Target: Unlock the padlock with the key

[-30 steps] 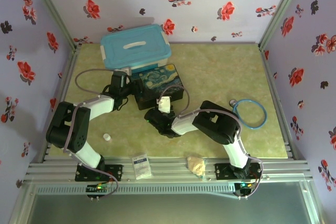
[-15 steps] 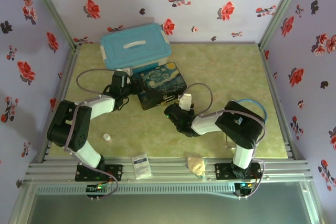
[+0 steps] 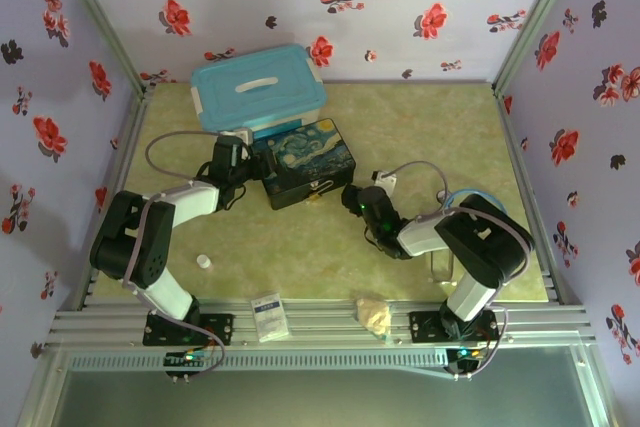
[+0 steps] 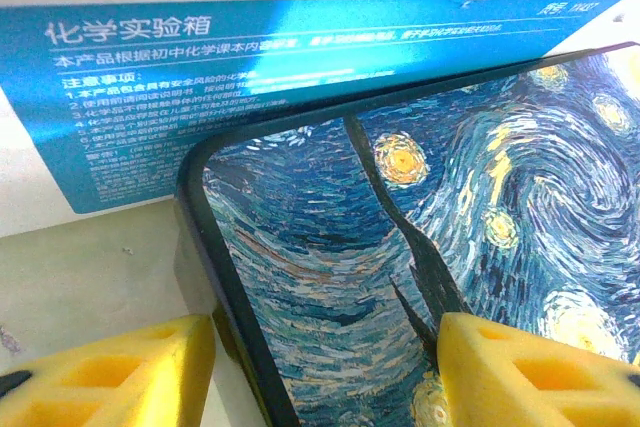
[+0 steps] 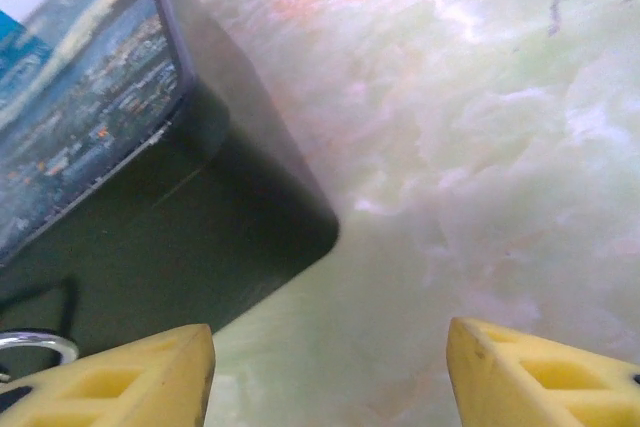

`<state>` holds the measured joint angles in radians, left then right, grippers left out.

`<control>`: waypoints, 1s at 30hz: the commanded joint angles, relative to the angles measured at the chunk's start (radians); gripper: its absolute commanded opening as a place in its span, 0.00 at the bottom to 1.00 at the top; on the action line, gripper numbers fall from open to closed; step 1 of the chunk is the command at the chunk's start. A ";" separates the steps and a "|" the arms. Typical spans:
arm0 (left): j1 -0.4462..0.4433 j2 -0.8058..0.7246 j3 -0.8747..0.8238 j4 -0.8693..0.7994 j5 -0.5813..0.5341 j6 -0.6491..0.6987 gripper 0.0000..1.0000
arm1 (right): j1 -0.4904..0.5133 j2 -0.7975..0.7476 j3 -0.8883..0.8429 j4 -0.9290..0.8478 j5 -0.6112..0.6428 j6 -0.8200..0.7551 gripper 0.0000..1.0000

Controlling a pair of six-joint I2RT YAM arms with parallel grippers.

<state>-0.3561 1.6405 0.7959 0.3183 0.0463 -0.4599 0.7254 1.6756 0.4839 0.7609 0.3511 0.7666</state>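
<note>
Green marbled tabletop [image 3: 430,127], floral lilac walls [image 3: 400,7]

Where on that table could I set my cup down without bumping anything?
Best: the far right stretch of table, between the teal tub and the right wall. Also the near strip between the white cap and the right arm. Crowded: around the painted box, with the left gripper and right gripper beside it, and by the blue ring.
</note>
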 commanded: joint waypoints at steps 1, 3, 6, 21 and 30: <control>0.008 0.036 -0.032 -0.180 -0.045 0.033 0.60 | -0.001 0.048 -0.002 0.204 -0.188 0.054 0.63; 0.008 0.033 -0.032 -0.181 -0.045 0.034 0.60 | 0.000 0.100 0.003 0.272 -0.227 0.073 0.61; 0.008 0.033 -0.032 -0.183 -0.044 0.032 0.60 | 0.000 0.189 -0.002 0.420 -0.270 0.106 0.59; 0.007 0.038 -0.026 -0.196 -0.042 0.041 0.61 | 0.011 0.350 0.052 0.579 -0.317 0.116 0.48; 0.008 0.045 -0.027 -0.196 -0.042 0.040 0.61 | 0.016 0.372 0.053 0.624 -0.271 0.118 0.29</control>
<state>-0.3553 1.6379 0.7975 0.3099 0.0460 -0.4599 0.7330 2.0312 0.5293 1.3460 0.0490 0.8780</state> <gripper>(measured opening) 0.608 0.302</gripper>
